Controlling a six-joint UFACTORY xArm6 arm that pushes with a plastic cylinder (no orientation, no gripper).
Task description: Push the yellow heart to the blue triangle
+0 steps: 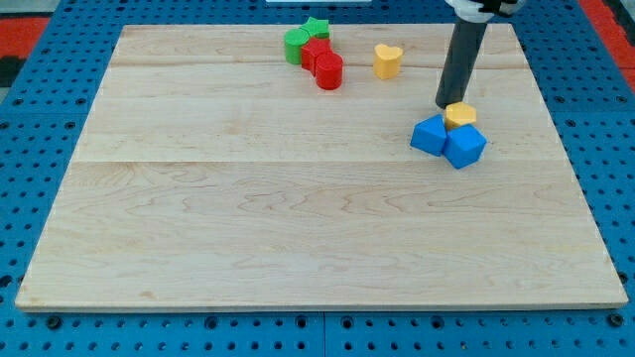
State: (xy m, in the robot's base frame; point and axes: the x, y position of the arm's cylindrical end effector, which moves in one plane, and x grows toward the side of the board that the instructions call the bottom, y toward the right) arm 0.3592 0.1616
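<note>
Currently my tip (pixel 446 106) rests on the table (pixel 298 218) in its top-right quarter, at the lower end of a dark upright rod (pixel 461 64) that enters from the view's top edge. The rod has no jaws and grasps nothing; the tip stands bare, just at the view's left of a small yellow block (pixel 460 115), touching it or nearly so.

The yellow block, whose shape cannot be made out with certainty, sits against the top of two blue blocks. The left one is the blue triangle (pixel 430 134); the right one is a blue cube-like block (pixel 464 147). These two blue blocks touch each other, and the yellow block lies between their upper edges.

The yellow heart (pixel 388 60) lies near the table's top edge, to the view's left of the rod and apart from it. It is well apart from the blue triangle, which lies lower and further toward the right edge.

Left of the heart, near the middle of the top edge, a cluster of four blocks stands together: a green block (pixel 296 46), a green star (pixel 317 27), and two red blocks (pixel 316 53) (pixel 329 71), the lower one a short cylinder. The red blocks touch each other and the green ones.
</note>
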